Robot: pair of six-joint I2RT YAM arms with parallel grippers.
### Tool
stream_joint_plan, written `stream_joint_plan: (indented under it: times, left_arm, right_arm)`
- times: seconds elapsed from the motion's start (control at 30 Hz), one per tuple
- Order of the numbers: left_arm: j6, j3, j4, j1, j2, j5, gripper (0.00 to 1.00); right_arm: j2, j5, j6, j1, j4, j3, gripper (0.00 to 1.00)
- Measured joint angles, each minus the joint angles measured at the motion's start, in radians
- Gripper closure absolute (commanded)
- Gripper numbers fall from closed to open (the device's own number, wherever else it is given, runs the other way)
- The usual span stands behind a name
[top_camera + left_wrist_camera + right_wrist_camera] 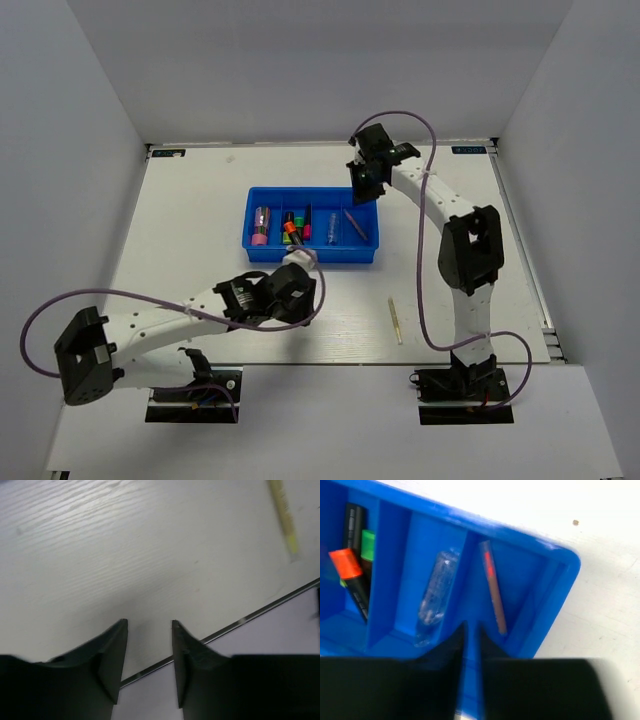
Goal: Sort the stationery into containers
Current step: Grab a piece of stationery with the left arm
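The blue tray (312, 253) sits mid-table. It holds a pink tube (261, 225), markers with orange and green caps (295, 225), a clear pen (332, 228) and a thin stick (354, 224). My right gripper (366, 185) hovers over the tray's far right end. In the right wrist view its fingertips (471, 626) are nearly together over a divider, with nothing between them. The clear pen (434, 597), the stick (493, 587) and the markers (355, 575) lie below. My left gripper (308, 292) is open and empty just in front of the tray. A pale stick (395, 321) lies on the table to its right.
In the left wrist view the open gripper (150, 622) hangs over bare white table, with the pale stick (283, 517) at the upper right. The table's metal front edge (240, 622) runs diagonally close below. White walls enclose the table on three sides.
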Motion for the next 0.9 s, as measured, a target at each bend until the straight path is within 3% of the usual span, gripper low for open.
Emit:
stream_joint_plan:
  times: [0.03, 0.13, 0.23, 0.33, 0.37, 0.4, 0.43, 0.47, 0.63, 0.73, 0.9]
  left_arm:
    - [0.003, 0.030, 0.014, -0.011, 0.034, -0.006, 0.65]
    - [0.011, 0.116, 0.053, -0.046, 0.122, -0.017, 0.90]
    - [0.017, 0.205, 0.086, -0.076, 0.216, -0.024, 0.92]
    - [-0.003, 0.328, 0.106, -0.106, 0.353, -0.050, 0.77]
    - [-0.018, 0.381, 0.100, -0.115, 0.406, -0.066, 0.60]
    - [-0.026, 0.434, 0.092, -0.121, 0.459, -0.077, 0.53]
    - [-0.045, 0.496, 0.084, -0.129, 0.515, -0.097, 0.48]
    - [-0.079, 0.577, 0.065, -0.137, 0.586, -0.121, 0.41]
    - [-0.189, 0.740, 0.019, -0.149, 0.749, -0.172, 0.36]
    - [-0.272, 0.790, -0.023, -0.151, 0.815, -0.195, 0.36]
    - [-0.386, 0.860, -0.076, -0.151, 0.913, -0.195, 0.38]
  right_arm:
    - [-0.013, -0.003, -0.010, 0.000, 0.002, -0.010, 1.00]
    - [-0.111, 0.008, -0.052, 0.000, -0.004, -0.091, 1.00]
    - [-0.303, 0.098, -0.132, 0.000, 0.057, -0.270, 1.00]
    - [-0.554, 0.210, -0.217, -0.019, 0.110, -0.521, 1.00]
    - [-0.620, 0.238, -0.234, -0.034, 0.107, -0.581, 1.00]
    - [-0.662, 0.259, -0.244, -0.047, 0.099, -0.617, 0.95]
    - [-0.695, 0.278, -0.249, -0.064, 0.101, -0.656, 0.80]
    - [-0.732, 0.293, -0.250, -0.083, 0.113, -0.705, 0.75]
    - [-0.863, 0.324, -0.247, -0.157, 0.082, -0.901, 0.75]
    - [-0.922, 0.314, -0.231, -0.188, 0.070, -0.938, 0.80]
    - [-0.984, 0.281, -0.189, -0.229, 0.075, -0.967, 0.80]
